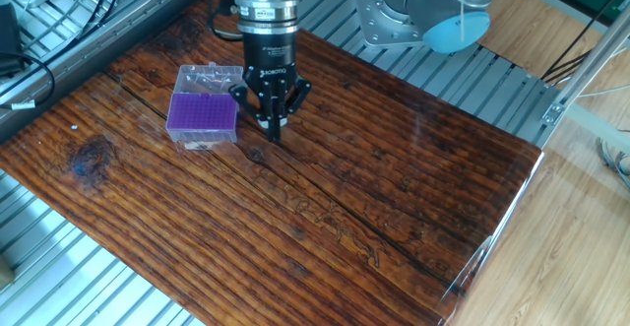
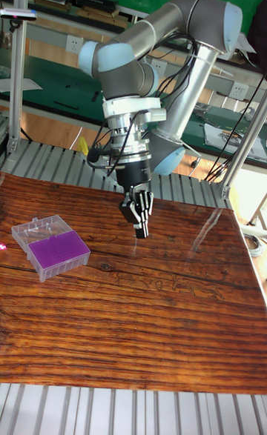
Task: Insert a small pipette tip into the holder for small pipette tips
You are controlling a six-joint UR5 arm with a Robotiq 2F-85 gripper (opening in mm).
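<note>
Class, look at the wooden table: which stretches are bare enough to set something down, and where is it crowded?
Free: the wide stretch of table from the tool toward the right edge, and the near strip in front of the purple tip box. Crowded: the far left corner, where the box sits close beside the tool, fingers shut.
</note>
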